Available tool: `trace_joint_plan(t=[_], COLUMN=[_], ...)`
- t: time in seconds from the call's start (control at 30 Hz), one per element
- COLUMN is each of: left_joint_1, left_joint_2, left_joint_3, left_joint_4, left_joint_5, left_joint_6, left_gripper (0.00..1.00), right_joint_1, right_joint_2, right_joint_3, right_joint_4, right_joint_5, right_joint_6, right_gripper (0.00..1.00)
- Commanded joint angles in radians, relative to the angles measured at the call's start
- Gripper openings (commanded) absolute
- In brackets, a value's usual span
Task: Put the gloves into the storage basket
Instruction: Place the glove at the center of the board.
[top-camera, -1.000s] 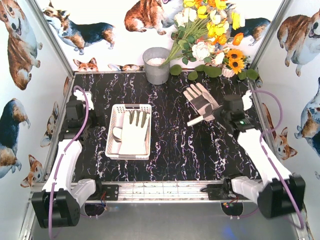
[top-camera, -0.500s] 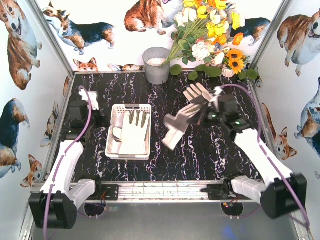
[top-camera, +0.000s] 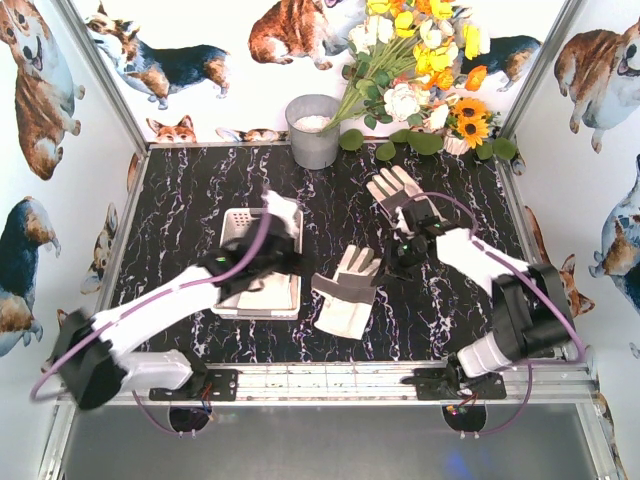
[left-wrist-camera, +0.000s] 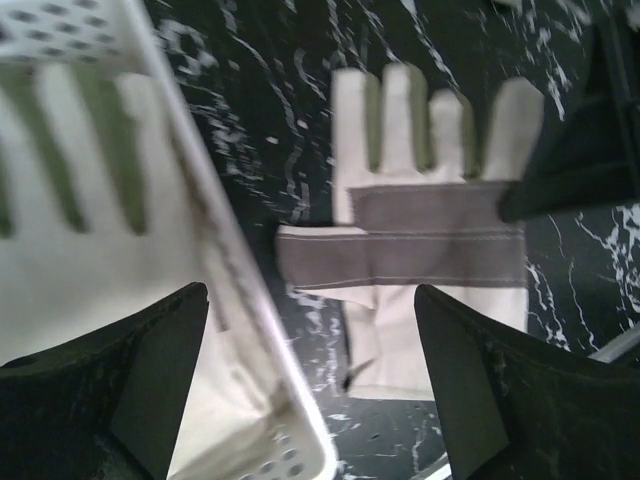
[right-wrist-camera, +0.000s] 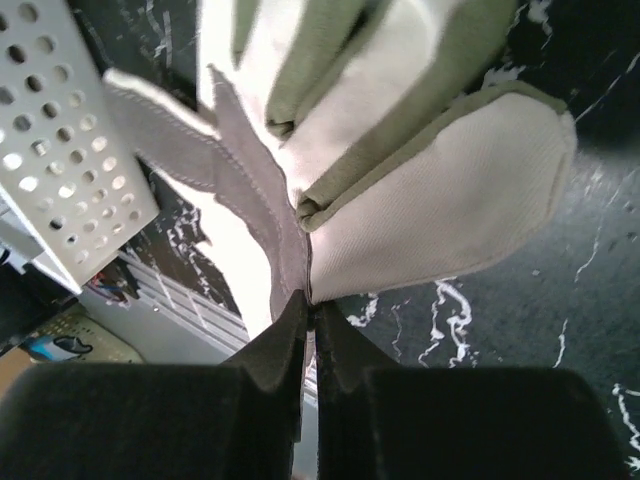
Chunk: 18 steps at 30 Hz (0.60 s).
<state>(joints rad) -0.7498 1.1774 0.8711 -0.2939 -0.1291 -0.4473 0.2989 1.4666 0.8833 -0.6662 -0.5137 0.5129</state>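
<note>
The white slotted storage basket (top-camera: 226, 250) stands left of centre with one cream glove (left-wrist-camera: 60, 250) lying in it. My left gripper (top-camera: 290, 262) is open and empty over the basket's right rim (left-wrist-camera: 215, 240). My right gripper (top-camera: 390, 262) is shut on the edge of a second glove (top-camera: 346, 292), which hangs or lies low just right of the basket. The left wrist view shows this glove (left-wrist-camera: 430, 210) palm up with grey patches. In the right wrist view my gripper (right-wrist-camera: 308, 300) pinches the glove (right-wrist-camera: 420, 200). A third glove (top-camera: 396, 190) lies at the back right.
A grey metal bucket (top-camera: 313, 130) stands at the back centre, with a bunch of flowers (top-camera: 420, 70) to its right. Corgi-print walls close in both sides. The basket's wall (right-wrist-camera: 60, 140) is close to the left of my right gripper.
My right gripper has carried the glove left and down, close to the basket. My left arm has swung from the far left across the basket to its right rim.
</note>
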Motion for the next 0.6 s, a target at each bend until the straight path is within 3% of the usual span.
trace_joint_plan(t=[0.0, 0.1, 0.27, 0.37, 0.47, 0.57], left_joint_1=[-0.1, -0.121, -0.126, -0.126, -0.126, -0.128], left_joint_2=[0.14, 0.228, 0.366, 0.457, 0.601, 0.653], left_joint_3=[0.06, 0.068, 0.091, 0.145, 0.206, 0.193], left_joint_4=[0.102, 0.191, 0.303, 0.307, 0.298, 0.335], left_joint_5=[-0.044, 0.008, 0.093, 0.125, 0.143, 0.161], left_joint_6=[-0.133, -0.193, -0.248, -0.241, -0.236, -0.248], left_gripper=[0.78, 0.77, 0.68, 0.63, 0.54, 0.52], right_joint_1=[-0.003, -0.003, -0.004, -0.006, -0.005, -0.006], right_joint_2=[0.094, 0.109, 0.066, 0.029, 0.027, 0.016], right_joint_3=[0.099, 0.113, 0.095, 0.051, -0.012, -0.042], right_joint_4=[-0.008, -0.018, 0.002, 0.064, 0.161, 0.198], right_joint_5=[0.075, 0.152, 0.216, 0.225, 0.264, 0.311], right_joint_6=[-0.075, -0.085, -0.049, 0.006, 0.082, 0.092], right_gripper=[0.0, 0.01, 0.27, 0.35, 0.35, 0.33])
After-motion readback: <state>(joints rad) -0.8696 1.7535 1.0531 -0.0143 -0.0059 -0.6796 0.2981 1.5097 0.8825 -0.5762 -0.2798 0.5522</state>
